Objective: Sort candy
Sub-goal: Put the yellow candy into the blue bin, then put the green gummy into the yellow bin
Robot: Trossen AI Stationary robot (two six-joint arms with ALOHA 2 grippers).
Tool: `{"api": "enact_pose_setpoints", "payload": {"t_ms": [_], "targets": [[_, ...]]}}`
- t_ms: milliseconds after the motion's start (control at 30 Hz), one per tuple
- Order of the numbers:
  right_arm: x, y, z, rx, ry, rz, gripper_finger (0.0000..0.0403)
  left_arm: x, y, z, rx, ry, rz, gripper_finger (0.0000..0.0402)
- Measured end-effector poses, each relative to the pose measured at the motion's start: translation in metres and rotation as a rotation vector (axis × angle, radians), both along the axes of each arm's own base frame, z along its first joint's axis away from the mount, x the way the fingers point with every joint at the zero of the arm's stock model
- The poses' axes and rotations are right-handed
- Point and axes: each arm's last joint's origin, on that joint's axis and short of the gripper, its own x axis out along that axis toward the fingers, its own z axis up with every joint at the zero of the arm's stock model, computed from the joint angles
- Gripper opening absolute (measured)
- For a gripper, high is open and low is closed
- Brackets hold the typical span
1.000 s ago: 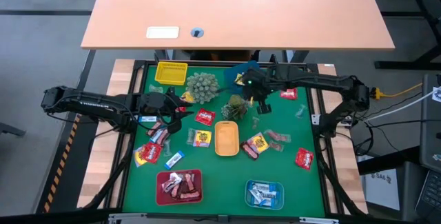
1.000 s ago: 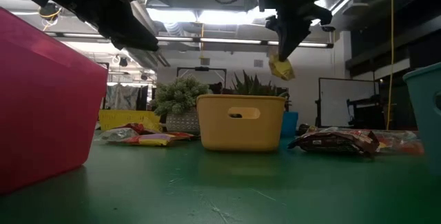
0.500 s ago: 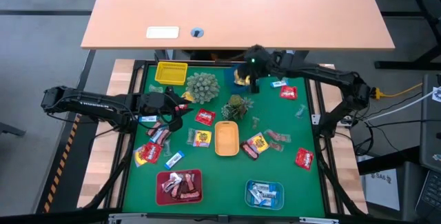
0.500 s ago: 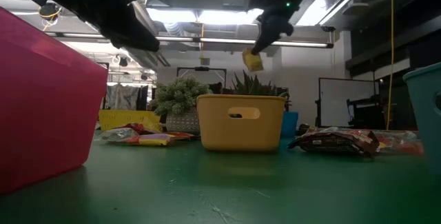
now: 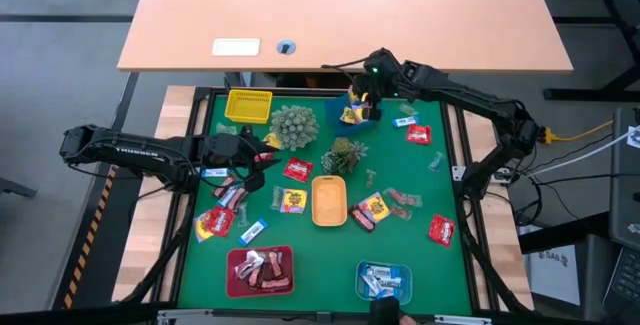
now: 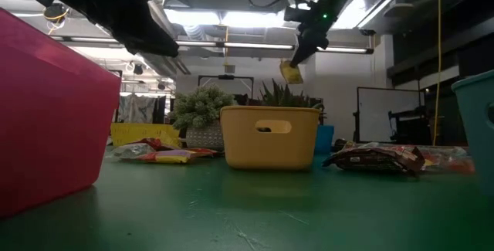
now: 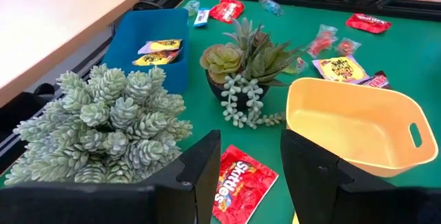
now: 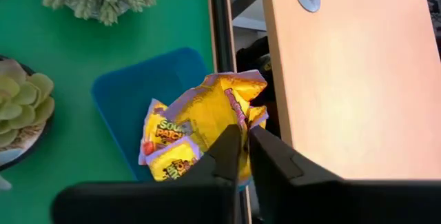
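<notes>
Right gripper (image 8: 242, 145) above the blue tray (image 8: 120, 93), fingers pinched on a yellow candy packet (image 8: 207, 107), left gripper (image 7: 249, 176) well away from it, fingers apart, empty.

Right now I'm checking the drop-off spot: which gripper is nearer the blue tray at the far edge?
Right. The right gripper hangs directly over the blue tray, gripping a yellow candy. The left gripper sits well away, across the mat beyond the pale spiky plant.

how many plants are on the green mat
2: a pale bushy plant beside the yellow tray, and a green succulent next to the orange tray. None seem hidden.
</notes>
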Motion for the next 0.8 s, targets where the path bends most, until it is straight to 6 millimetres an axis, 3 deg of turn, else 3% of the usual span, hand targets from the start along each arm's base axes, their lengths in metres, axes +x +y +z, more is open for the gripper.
{"api": "enact_pose_setpoints", "payload": {"t_ms": [367, 533, 667, 800], "targets": [[0.001, 0.001, 0.000, 0.001, -0.001, 0.002, 0.0174, 0.002, -0.014, 0.001, -0.056, -0.021, -0.165, 0.0139], [0.001, 0.001, 0.000, 0.003, -0.001, 0.001, 0.0195, 0.008, -0.030, 0.000, -0.055, -0.037, -0.249, 0.0139], [0.001, 0.002, -0.001, 0.030, -0.013, 0.027, 0.0197, 0.019, -0.043, -0.012, -0.066, 0.010, -0.289, 0.0138], [0.001, 0.002, -0.001, 0.039, -0.016, 0.036, 0.0198, 0.026, -0.050, -0.031, -0.199, 0.076, -0.152, 0.0138]]}}
